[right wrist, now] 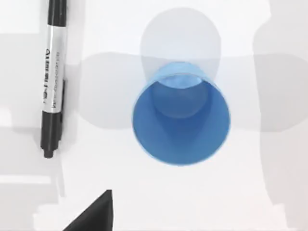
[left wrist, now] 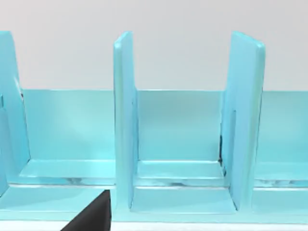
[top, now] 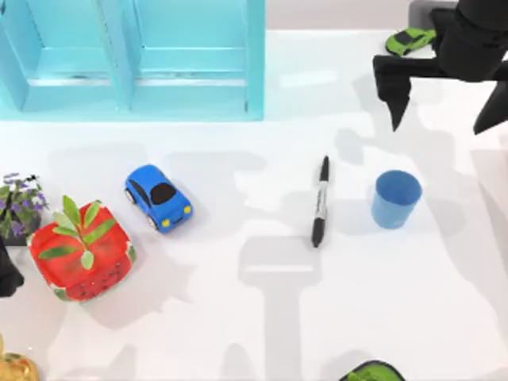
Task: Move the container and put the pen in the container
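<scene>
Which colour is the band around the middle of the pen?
White-grey with dark print, on the black pen; the right wrist view shows it best.

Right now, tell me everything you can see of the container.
The container is a small round light-blue cup, plain, plastic-looking and slightly tapered toward its base. It stands upright and empty on the white table, toward the top view's right. The pen lies apart on its left. Nothing touches it; the right hand hovers beyond it, open.
</scene>
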Robot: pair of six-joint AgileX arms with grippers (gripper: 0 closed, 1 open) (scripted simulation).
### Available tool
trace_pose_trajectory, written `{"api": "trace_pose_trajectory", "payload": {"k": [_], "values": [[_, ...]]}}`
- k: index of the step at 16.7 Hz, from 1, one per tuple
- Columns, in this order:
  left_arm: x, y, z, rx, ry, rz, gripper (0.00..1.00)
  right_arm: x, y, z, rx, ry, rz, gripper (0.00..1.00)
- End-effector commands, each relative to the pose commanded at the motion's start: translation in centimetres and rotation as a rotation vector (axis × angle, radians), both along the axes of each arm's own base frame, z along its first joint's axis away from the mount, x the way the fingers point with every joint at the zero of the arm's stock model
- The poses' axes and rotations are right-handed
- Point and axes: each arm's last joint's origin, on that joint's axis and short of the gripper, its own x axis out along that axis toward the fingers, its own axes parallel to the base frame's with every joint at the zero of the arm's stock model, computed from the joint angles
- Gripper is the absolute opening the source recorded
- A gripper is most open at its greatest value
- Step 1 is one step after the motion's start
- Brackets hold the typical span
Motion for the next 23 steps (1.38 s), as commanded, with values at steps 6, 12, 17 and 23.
{"api": "trace_pose_trajectory", "payload": {"k": [6, 12, 17, 23], "values": [[0.0, 0.0, 0.0, 0.000, 0.000, 0.000, 1.00, -1.2, -0.4, 4.8, 0.003, -0.013, 0.004, 1.00], [0.0, 0.0, 0.0, 0.000, 0.000, 0.000, 1.00, -0.7, 0.5, 4.2, -0.011, -0.002, -0.013, 1.00], [0.0, 0.0, 0.0, 0.000, 0.000, 0.000, 1.00, 1.8, 6.6, -0.2, -0.095, 0.056, -0.083, 1.00], [0.0, 0.0, 0.0, 0.000, 0.000, 0.000, 1.00, 1.8, 14.6, -7.2, -0.210, 0.064, -0.152, 1.00]]}}
